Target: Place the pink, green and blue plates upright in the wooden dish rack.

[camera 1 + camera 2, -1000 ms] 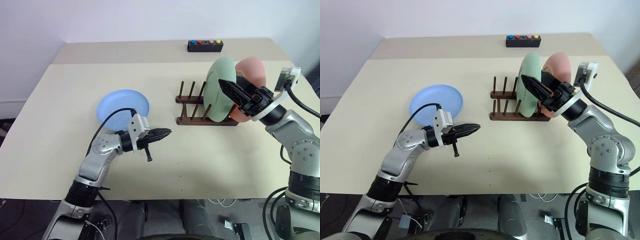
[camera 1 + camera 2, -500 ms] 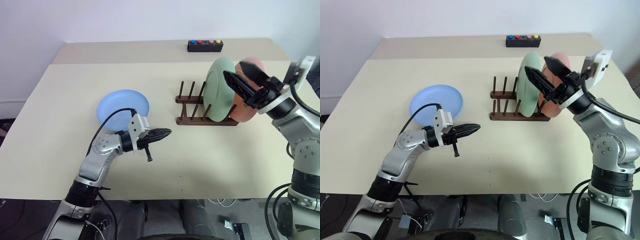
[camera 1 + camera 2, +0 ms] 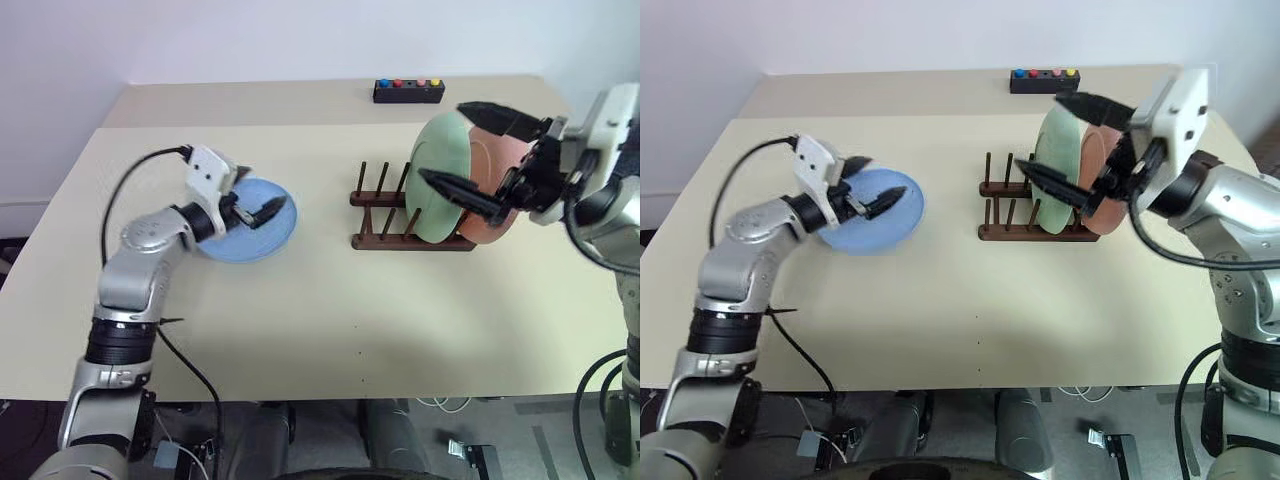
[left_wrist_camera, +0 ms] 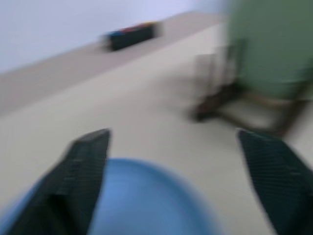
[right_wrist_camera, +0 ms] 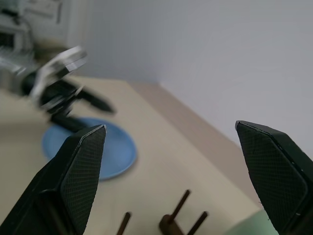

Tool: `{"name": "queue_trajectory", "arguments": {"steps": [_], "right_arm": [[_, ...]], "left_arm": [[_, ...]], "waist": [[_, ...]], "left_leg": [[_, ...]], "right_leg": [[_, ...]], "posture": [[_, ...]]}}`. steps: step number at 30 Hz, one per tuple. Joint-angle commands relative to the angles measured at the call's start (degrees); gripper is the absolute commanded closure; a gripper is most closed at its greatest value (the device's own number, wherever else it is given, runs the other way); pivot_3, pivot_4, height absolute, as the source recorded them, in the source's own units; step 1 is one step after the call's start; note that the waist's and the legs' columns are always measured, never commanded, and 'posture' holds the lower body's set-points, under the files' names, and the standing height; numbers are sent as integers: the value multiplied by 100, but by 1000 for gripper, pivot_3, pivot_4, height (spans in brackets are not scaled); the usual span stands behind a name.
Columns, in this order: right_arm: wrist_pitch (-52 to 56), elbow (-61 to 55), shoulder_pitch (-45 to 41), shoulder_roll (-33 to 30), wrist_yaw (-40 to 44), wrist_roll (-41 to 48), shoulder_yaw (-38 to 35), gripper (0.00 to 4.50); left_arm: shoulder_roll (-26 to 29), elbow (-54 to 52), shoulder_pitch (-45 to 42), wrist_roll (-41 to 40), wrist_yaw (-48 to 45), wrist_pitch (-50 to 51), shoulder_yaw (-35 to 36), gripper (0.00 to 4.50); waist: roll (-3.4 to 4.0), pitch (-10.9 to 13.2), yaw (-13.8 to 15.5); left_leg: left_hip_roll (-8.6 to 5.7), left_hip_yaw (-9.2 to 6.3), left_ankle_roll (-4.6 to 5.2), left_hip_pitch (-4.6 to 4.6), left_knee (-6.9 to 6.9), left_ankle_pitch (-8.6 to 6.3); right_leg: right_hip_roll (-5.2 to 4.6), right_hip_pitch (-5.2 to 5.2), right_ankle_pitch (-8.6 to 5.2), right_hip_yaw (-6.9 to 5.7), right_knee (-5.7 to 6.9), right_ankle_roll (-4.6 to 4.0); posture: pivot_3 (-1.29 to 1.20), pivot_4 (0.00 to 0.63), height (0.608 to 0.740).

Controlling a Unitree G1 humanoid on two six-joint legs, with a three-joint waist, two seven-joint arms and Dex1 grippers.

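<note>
Already upright in the wooden dish rack (image 3: 400, 222) at the tabletop's (image 3: 330, 310) right, green plate (image 3: 440, 180) and pink plate (image 3: 497, 190), right tool (image 3: 470, 150) spread apart before them holding nothing, blue plate (image 3: 262, 232) flat at left, left tool (image 3: 258, 205) parted just over it, black button box (image 3: 408, 91) far back.

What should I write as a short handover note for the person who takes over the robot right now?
Left gripper: fingers open, empty, above the blue plate, which lies flat on the table.
Right gripper: fingers open, empty, beside the rack's plates.
Done: green plate and pink plate stand upright in the wooden dish rack.
Left: pick up the blue plate and slot it upright into a free gap.
</note>
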Motion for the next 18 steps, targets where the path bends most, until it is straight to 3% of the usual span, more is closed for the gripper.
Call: {"name": "queue_trajectory", "arguments": {"steps": [1,4,9,18], "right_arm": [[-209,-417,113,-90,171,-333,302,158],[-378,-541,214,-51,273,-681,676,158],[-478,-613,307,183,315,-859,1023,158],[-577,-592,423,399,300,-1060,1184,158]], "left_arm": [[173,310,-460,177,627,960,268,45],[337,761,-971,176,911,1878,388,45],[753,1667,-1793,449,853,3286,-183,45],[590,3039,-2276,717,830,3220,-404,45]], "waist": [[-7,4,13],[-29,17,18],[-41,23,-1],[-46,27,5]], "left_leg": [[0,-1,0,-1,0,0],[0,-10,-1,-8,4,1],[-2,-9,-1,-8,0,1],[-2,-9,-2,-10,-1,1]], "right_leg": [[0,-2,0,0,1,0],[2,-8,0,-8,7,-1],[1,-8,1,-8,4,1],[0,-13,1,-8,8,0]], "posture": [[0,150,740],[0,150,740],[0,150,740],[0,150,740]]}}
